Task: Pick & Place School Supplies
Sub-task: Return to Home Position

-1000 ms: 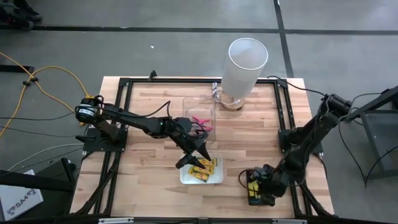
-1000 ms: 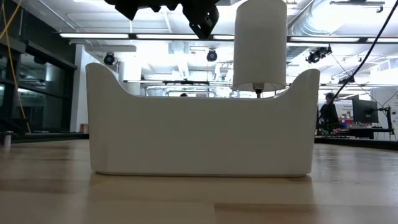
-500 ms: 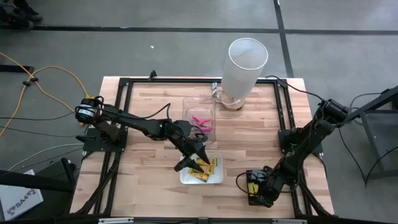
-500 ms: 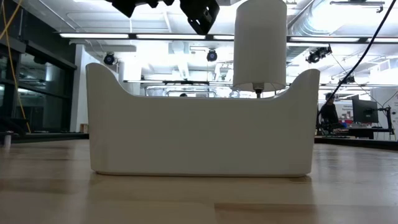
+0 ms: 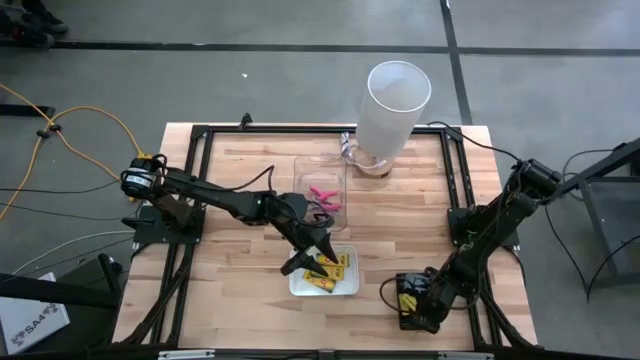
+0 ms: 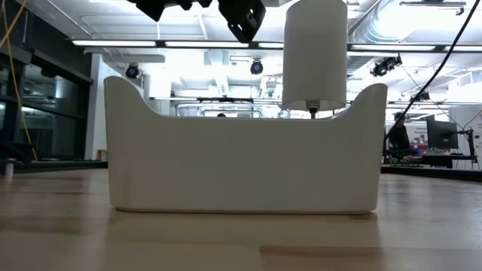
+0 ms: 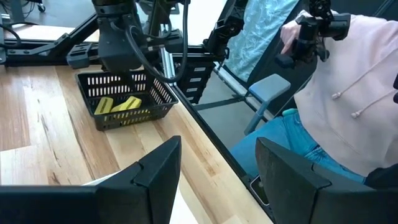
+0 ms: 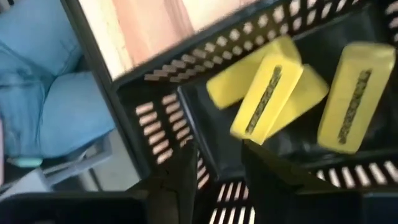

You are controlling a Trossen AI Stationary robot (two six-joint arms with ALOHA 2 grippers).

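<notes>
You can count the eraser part as finished, by my judgement. Four small yellow eraser blocks (image 8: 356, 96) lie in the black mesh bin (image 7: 134, 119) at the near right corner of the wooden counter (image 5: 235, 265), and no loose block shows on the wood. The right claw (image 8: 219, 180) hangs directly over that bin, its fingers a narrow gap apart with nothing between them. The left claw (image 5: 309, 258) hovers above the white tray (image 5: 345, 289) at the counter's front middle, spread wide and empty.

As for what may be left, the yellow-orange rectangular packets with dark print (image 5: 338, 265) lie in the white tray. The pink-handled scissors (image 5: 322, 194) lie in the clear tray (image 5: 303, 175) just behind it. Whether those are their final places you cannot tell (the task names no destinations).

The counts:
- **Erasers:** four.
- **Packets:** about three, though they overlap and sit partly under the left claw, so that number is not firm.
- **Scissors:** at least one pair, perhaps two with handles crossing.
</notes>
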